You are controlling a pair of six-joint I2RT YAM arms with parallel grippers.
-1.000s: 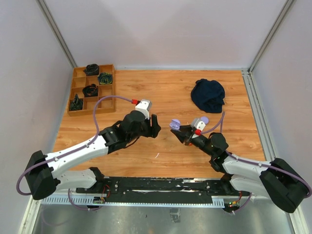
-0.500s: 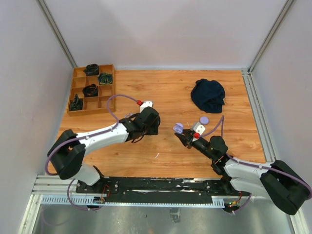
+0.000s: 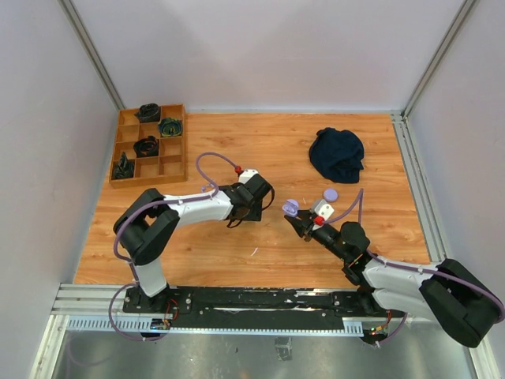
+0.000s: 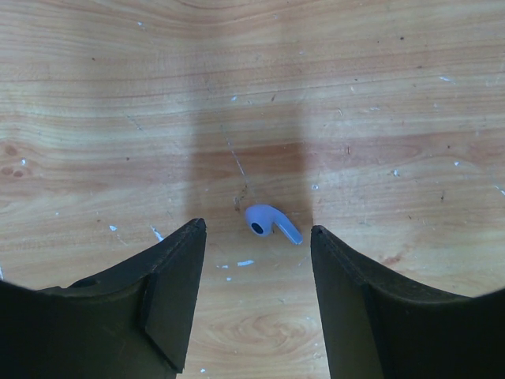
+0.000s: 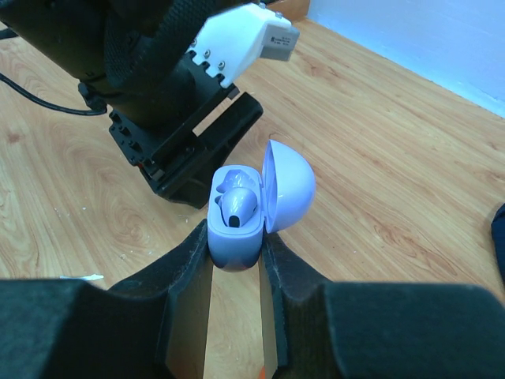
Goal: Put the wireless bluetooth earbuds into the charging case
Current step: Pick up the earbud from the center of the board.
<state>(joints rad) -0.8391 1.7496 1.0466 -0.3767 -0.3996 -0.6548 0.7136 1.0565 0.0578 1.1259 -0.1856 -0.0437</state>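
Wooden tabletop [image 3: 237, 150], walled cell. R gripper [image 5: 235, 251] clamped on charging case [image 5: 234, 237], held up, lid [image 5: 289, 186] hinged open. Seated earbud [image 5: 237, 207], lilac, inside case. L gripper [image 4: 256, 237] just left of case, fingers half apart, holding nothing. Loose earbud [image 4: 273, 223] flat on wood betw. them in wrist view, no contact. Step in hand (est.): pickup of 2nd bud. Next move needs: descend, centre bud betw. pads, close gently, carry to free socket of case. Tiny part, slip likely.

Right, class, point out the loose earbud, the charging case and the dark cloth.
loose earbud [image 4: 271, 223], left wrist view, its body.
charging case [image 5: 234, 241], right wrist view, front of base.
dark cloth [image 3: 337, 155], top view, its centre.
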